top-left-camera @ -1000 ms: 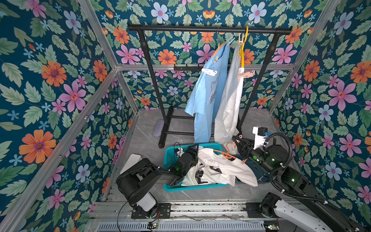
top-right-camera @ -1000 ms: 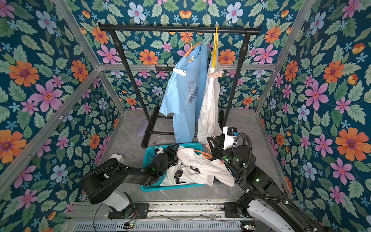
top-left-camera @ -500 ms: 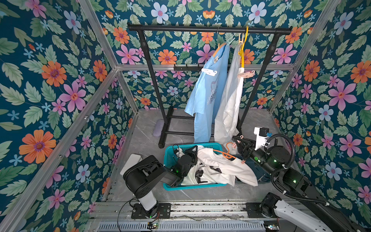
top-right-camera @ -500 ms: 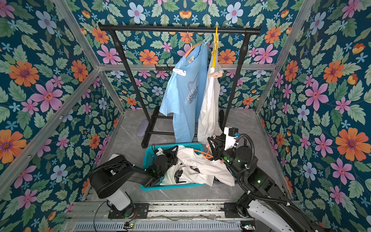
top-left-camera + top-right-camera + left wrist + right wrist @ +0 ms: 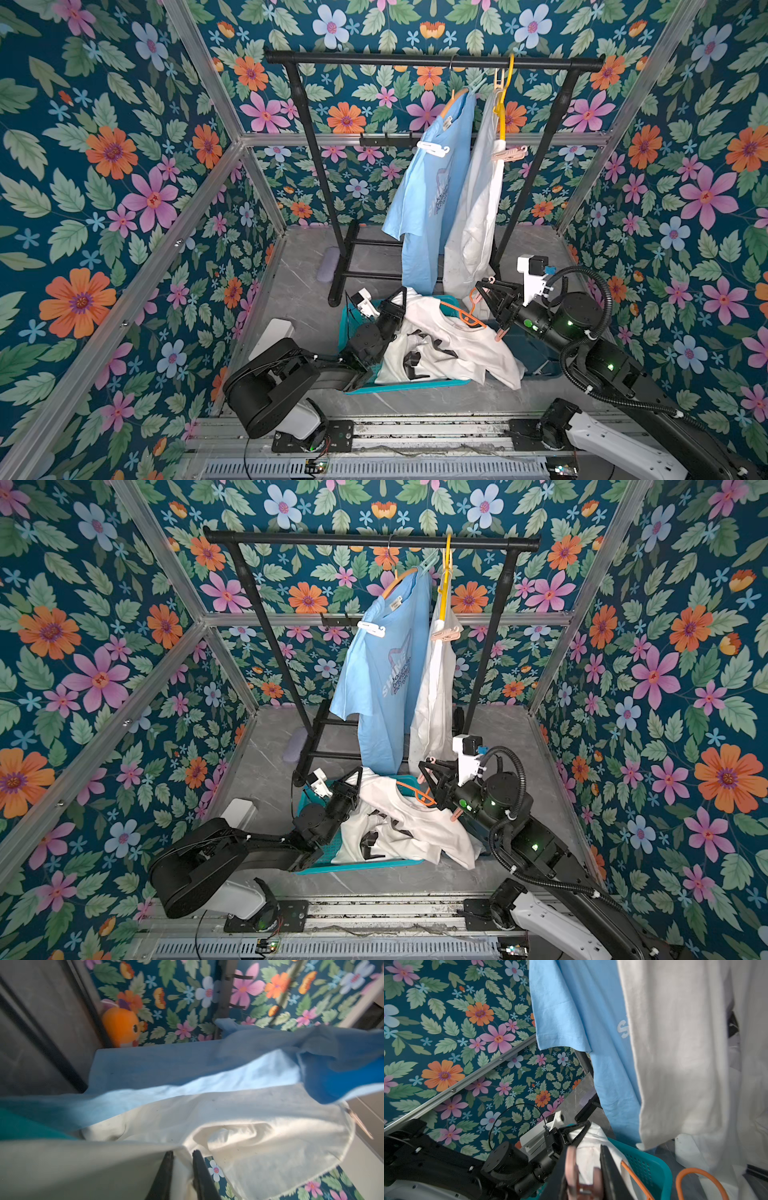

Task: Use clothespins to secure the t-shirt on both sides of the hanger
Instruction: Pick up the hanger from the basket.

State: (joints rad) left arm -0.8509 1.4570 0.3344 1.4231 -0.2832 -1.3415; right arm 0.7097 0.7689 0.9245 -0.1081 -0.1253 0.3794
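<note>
Your left gripper has just closed narrow on the shirt, which lies with its hanger in the basket; the right gripper grips 1 pink clothespin, so lifting and pinning likely come next.

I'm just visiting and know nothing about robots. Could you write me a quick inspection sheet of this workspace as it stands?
Surface: grey marbled floor, carrying a teal basket and a black rack.
Job's things: white t-shirt crumpled across the basket, orange hanger at its collar; blue shirt and pale shirt hang pegged on the rack.
Clutter: purple oblong by the rack's foot; orange plush toy against the wall.
Grippers: left gripper shut on the white t-shirt's fabric; right gripper shut on a pink clothespin.
Cables: black ribbed hose loops over the right arm.
Surroundings: floral walls, aluminium frame.
</note>
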